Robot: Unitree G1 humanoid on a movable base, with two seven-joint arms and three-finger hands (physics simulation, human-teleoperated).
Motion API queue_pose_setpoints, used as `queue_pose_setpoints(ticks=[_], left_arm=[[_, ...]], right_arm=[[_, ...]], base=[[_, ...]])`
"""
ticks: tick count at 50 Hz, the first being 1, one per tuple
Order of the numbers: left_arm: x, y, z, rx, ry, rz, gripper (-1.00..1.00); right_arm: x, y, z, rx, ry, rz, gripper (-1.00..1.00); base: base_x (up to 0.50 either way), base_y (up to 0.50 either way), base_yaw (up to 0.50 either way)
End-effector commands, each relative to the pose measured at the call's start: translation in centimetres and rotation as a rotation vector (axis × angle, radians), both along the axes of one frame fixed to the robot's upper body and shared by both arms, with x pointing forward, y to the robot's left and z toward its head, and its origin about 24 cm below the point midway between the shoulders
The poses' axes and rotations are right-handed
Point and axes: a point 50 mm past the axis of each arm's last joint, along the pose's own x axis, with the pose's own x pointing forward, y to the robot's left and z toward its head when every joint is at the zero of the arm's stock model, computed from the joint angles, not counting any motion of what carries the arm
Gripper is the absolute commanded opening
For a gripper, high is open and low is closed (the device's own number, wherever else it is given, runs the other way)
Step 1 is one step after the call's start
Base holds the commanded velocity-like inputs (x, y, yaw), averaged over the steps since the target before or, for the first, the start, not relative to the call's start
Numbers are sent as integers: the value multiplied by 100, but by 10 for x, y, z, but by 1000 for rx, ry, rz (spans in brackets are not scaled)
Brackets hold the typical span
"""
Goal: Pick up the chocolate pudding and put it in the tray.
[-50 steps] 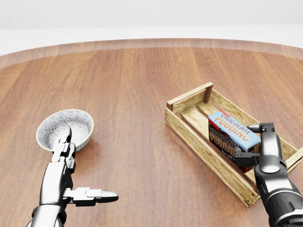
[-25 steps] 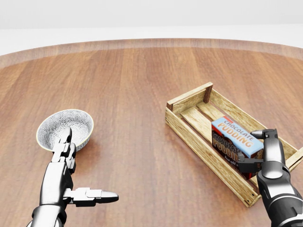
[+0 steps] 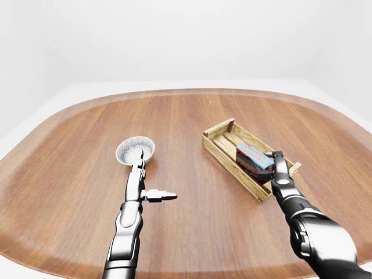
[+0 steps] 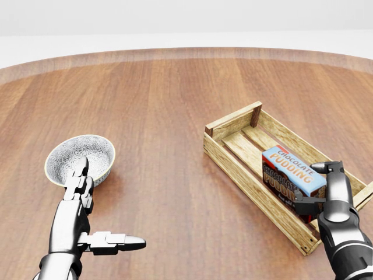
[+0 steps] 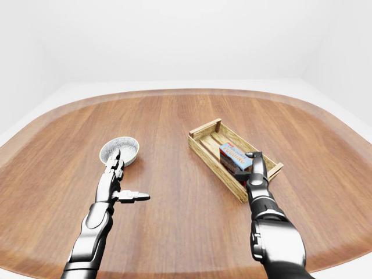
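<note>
Pudding box sits lower in tray — right hand still grasping; left hand open.

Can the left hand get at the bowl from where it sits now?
Probably yes. The left hand is open, its fingertips already at the near rim of the bowl, and only bare table surrounds the bowl. The tray stands well off to the right.
</note>
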Motion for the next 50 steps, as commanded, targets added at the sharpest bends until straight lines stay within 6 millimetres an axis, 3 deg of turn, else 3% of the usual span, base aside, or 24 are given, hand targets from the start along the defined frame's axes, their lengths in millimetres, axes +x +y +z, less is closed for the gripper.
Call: queue_pose_setpoints(ticks=[1,3,4,5,33,41,50], left_arm=[[0,-4,-5,12,32,-30,100],[0,-4,-5,11,32,-30,100],[0,-4,-5,12,32,-30,100],[0,-4,-5,12,32,-30,100],[0,-4,-5,12,32,-30,100],[0,-4,-5,12,32,-30,100],[0,-4,-5,11,33,-29,100]], right_arm=[[0,-2,2,-14,-13,-19,-69],[0,-2,2,-14,-12,-19,-15],[0,-2,2,-15,-11,-20,90],[-1,-2,1,-13,-9,-20,100],[1,-4,4,-21,-26,-43,100],[13,-8,26,-33,-94,-44,100],[17,-10,34,-32,-120,-44,100]], base=[[0,0,0],[0,0,0],[0,0,0],[0,0,0],[0,0,0],[0,0,0],[0,0,0]])
